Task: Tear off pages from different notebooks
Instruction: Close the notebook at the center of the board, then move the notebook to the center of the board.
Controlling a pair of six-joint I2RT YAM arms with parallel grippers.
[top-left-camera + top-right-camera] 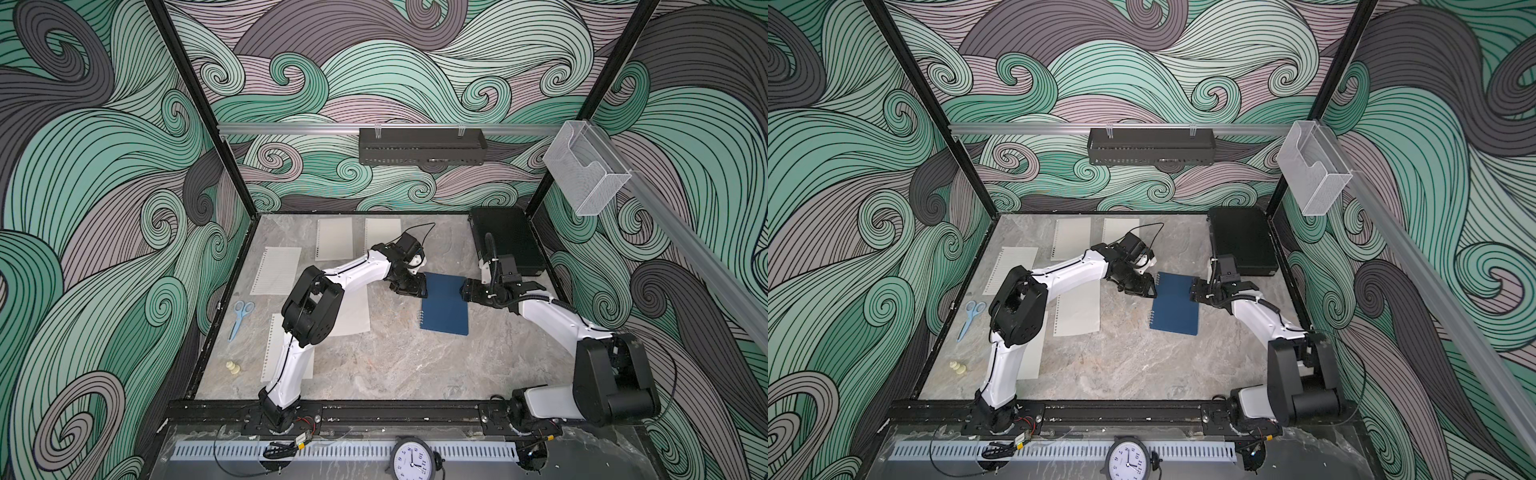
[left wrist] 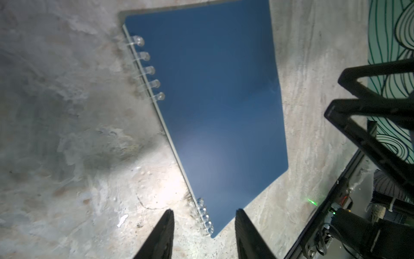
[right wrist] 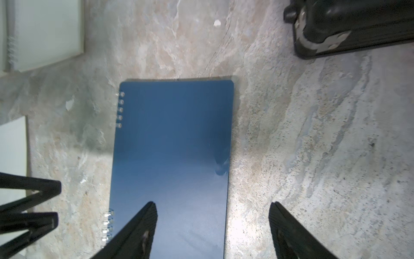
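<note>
Overhead, in both top views, the dark blue notebook lies closed and flat on the grey, veined, stone-look tabletop, right of centre. Its clear loop binding faces the left arm. The left gripper sits at the notebook's far bound corner, and the right gripper at its far free-edge corner. Loose pages lie apart on the left half: two plain cream sheets by the back wall, a white lined sheet nearer, and others partly under the left arm. Pale blue scissors and what may be two small cream chess pawns rest near the left edge. A black hard case fills the back right corner. A swirling green-and-grey wave print covers the walls.

In the left wrist view, the black ridged fingers stand apart, straddling the transparent loops at the matte cover's corner and clamping nothing.

In the right wrist view, the fingers are spread wide, one over the cover and one over bare stone.
</note>
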